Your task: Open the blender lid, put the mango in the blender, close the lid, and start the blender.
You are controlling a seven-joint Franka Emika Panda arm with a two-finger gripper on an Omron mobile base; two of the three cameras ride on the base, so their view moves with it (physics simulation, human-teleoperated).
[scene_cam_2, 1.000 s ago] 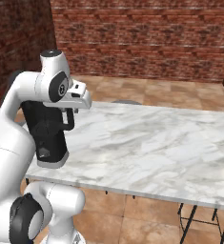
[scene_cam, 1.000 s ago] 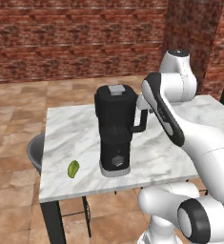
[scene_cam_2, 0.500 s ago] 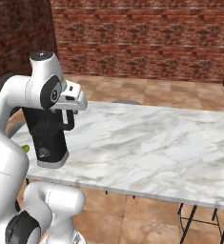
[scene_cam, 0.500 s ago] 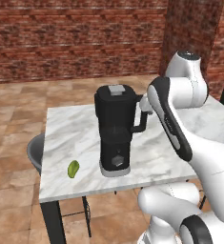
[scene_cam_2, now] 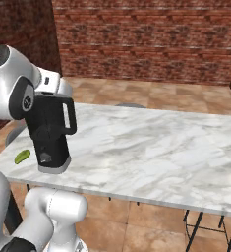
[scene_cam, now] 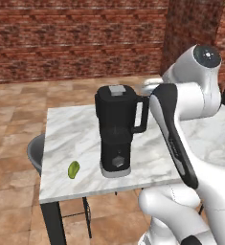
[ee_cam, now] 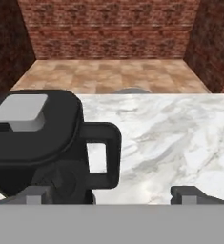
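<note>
The black blender (scene_cam: 116,131) stands on the marble table (scene_cam: 80,129) near its front edge, loop handle to the right. The blender lid (scene_cam: 115,92), with its grey cap, sits shut on the jar. From the hand view, the lid (ee_cam: 35,124) is at the lower left and the handle (ee_cam: 105,155) is beside it. My gripper (ee_cam: 111,194) is open above and in front of the blender's top, with nothing between its fingertips (ee_cam: 35,193). The yellow-green mango (scene_cam: 73,169) lies on the table left of the blender (scene_cam_2: 50,133); the mango (scene_cam_2: 22,156) is near the table's corner.
A dark round stool (scene_cam: 35,153) stands against the table's left side and another stool (scene_cam_2: 129,105) at its far edge. The table (scene_cam_2: 161,142) runs wide and bare to the right of the blender. Brick walls close the room behind.
The jaws are still open. The arm's elbow has sunk and swung right, and the hand has drawn back in front of the blender's top. Blender, lid and mango have not moved.
</note>
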